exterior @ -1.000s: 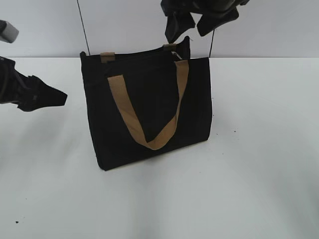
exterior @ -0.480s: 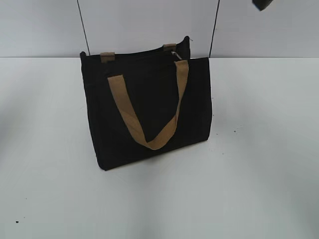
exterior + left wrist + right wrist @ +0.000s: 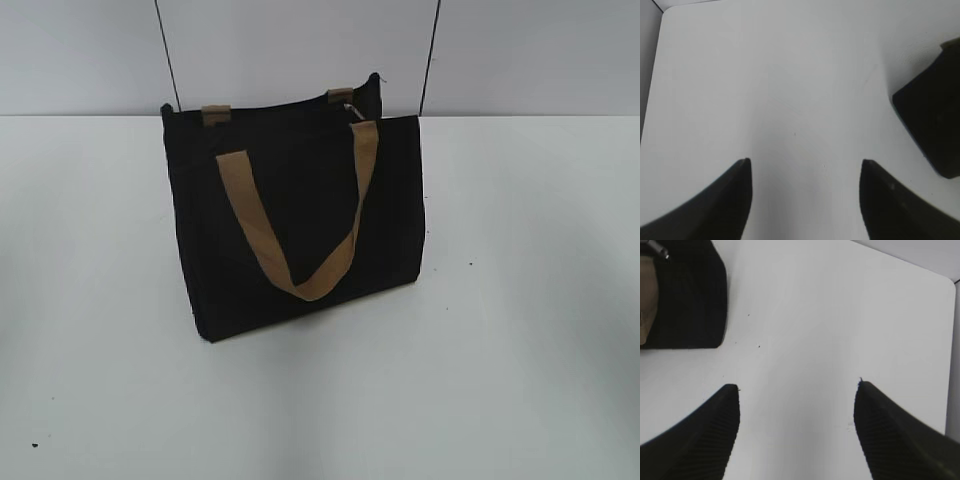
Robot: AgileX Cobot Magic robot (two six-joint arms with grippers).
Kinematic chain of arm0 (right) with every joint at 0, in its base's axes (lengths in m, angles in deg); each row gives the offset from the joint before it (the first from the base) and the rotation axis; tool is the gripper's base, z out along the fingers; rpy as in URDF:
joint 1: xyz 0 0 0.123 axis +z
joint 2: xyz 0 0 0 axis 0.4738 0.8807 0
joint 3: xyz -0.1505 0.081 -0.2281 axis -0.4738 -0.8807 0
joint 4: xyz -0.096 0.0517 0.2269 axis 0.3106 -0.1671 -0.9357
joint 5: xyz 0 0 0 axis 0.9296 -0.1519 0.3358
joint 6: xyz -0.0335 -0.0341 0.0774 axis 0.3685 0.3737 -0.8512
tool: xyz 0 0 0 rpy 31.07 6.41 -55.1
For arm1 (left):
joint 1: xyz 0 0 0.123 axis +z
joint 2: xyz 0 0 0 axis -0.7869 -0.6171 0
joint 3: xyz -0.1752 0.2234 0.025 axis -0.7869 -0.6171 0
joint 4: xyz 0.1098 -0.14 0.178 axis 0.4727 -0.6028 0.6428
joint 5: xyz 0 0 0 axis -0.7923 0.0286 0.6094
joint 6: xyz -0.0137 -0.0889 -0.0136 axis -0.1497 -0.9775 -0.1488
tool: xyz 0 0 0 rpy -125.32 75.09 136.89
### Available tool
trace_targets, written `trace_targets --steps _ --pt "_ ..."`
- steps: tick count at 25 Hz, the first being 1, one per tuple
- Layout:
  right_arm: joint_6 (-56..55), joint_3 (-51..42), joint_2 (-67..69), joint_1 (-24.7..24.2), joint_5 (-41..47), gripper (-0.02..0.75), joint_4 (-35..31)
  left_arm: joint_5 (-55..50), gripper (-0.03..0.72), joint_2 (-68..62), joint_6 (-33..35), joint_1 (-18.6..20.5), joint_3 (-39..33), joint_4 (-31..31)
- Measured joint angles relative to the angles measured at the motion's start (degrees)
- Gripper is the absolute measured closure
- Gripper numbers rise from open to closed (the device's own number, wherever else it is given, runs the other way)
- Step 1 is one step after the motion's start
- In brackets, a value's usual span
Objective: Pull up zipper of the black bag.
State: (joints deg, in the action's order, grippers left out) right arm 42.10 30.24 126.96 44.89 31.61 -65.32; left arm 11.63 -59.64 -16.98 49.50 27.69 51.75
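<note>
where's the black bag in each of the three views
Exterior view: black bag stands upright at centre on the white table.
Left wrist view: only a black corner at the right edge.
Right wrist view: top-left corner, a tan strap showing.
Shared landmark: the white table.

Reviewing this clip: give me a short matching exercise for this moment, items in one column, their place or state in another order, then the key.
Items:
1. black bag
2. tan handle
3. left pincer
4. metal pull tab

States:
A. open over bare table, nothing between its fingers
B. at the right end of the bag's top edge
C. standing upright on the table
D. hanging in a loop down the bag's front

Pairs: 1-C, 2-D, 3-A, 4-B
</note>
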Motion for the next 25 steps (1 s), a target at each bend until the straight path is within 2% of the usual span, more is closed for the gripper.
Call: trace_targets --steps 5,9,14,25 --pt "0.52 -22.65 -17.19 -0.08 -6.09 0.193 -2.5 -0.6 0.177 17.12 0.0 0.0 -11.62 -1.54" --pt "0.59 -34.01 -29.52 -0.08 -6.04 0.193 -4.29 -0.93 0.177 28.48 0.0 0.0 -20.29 -4.66" --pt "0.08 -41.09 -42.97 -0.08 -3.77 0.193 -4.59 -2.84 0.177 40.94 0.0 0.0 -27.37 -7.28" --pt "-0.1 -47.16 -61.56 -0.08 -0.99 0.193 -6.82 -7.38 0.177 52.73 -0.36 0.0 -29.58 -5.28"
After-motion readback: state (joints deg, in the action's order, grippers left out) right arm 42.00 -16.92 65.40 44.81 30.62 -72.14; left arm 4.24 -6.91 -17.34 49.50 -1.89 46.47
